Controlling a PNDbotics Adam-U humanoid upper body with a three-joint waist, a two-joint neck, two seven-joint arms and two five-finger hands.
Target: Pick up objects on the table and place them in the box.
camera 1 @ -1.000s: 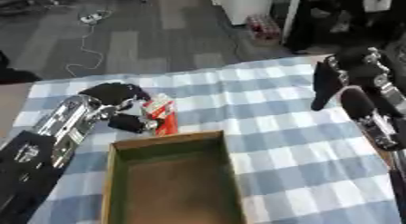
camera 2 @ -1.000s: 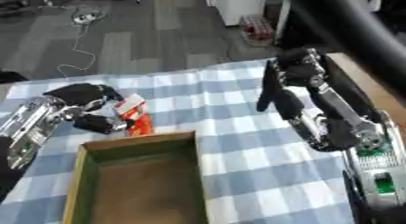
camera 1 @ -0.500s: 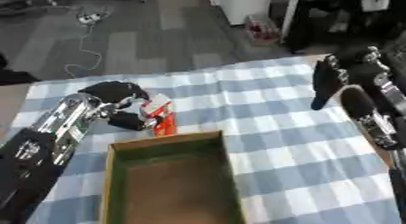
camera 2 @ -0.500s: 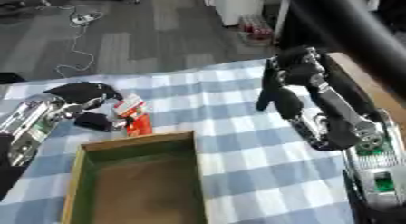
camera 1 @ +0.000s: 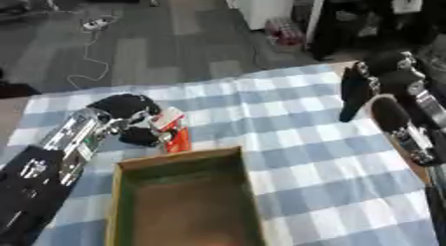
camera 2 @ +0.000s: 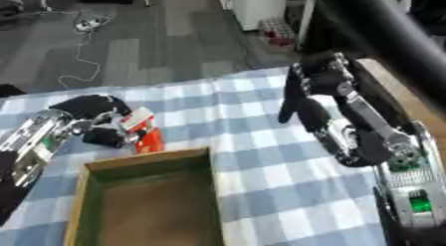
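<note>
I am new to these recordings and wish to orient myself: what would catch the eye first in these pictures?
First, the left hand at the left of the checked tablecloth, its fingers curled round a red and white packet just beyond the box's far rim. Next, the open wooden box in the foreground, nothing visible inside. The right hand hangs open above the cloth's right side.

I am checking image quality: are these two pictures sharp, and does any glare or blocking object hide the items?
Left eye view: soft and blurred; print on the red and white package in the left hand is unreadable, no glare. Right eye view: equally soft; the right hand and a dark bar across the upper right corner block the background, box unobstructed.
</note>
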